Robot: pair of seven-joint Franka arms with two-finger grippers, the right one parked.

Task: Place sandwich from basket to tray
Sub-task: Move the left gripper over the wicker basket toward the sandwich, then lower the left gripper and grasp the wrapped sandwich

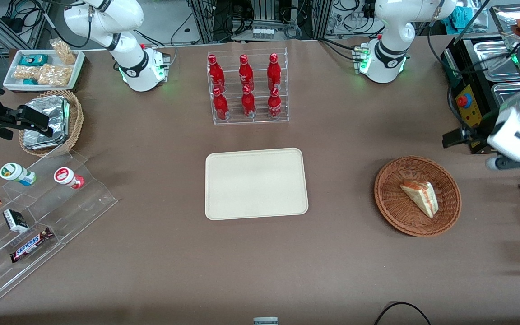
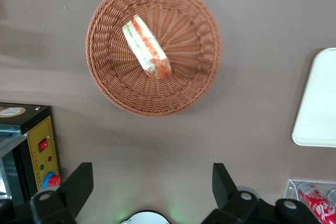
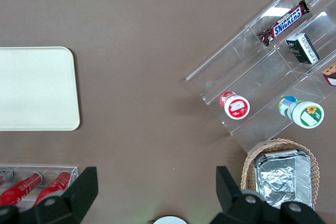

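The sandwich [image 1: 420,195], a pale wedge with red, orange and green layers, lies in the reddish-brown wicker basket [image 1: 391,212] toward the working arm's end of the table. The cream tray [image 1: 255,183] lies bare at the table's middle. My left gripper [image 1: 472,149] hangs high above the table, beside the basket and a little farther from the front camera. It is open and empty. In the left wrist view the gripper [image 2: 152,184] is well apart from the sandwich [image 2: 147,51] and the basket [image 2: 121,98]; an edge of the tray [image 2: 320,103] shows too.
A black machine with a red button [image 1: 467,99] stands close by the gripper. A clear rack of red bottles [image 1: 246,88] stands farther back than the tray. A stepped acrylic shelf [image 1: 39,212], a tan basket of foil packs [image 1: 52,122] and a white snack tray [image 1: 43,67] lie toward the parked arm's end.
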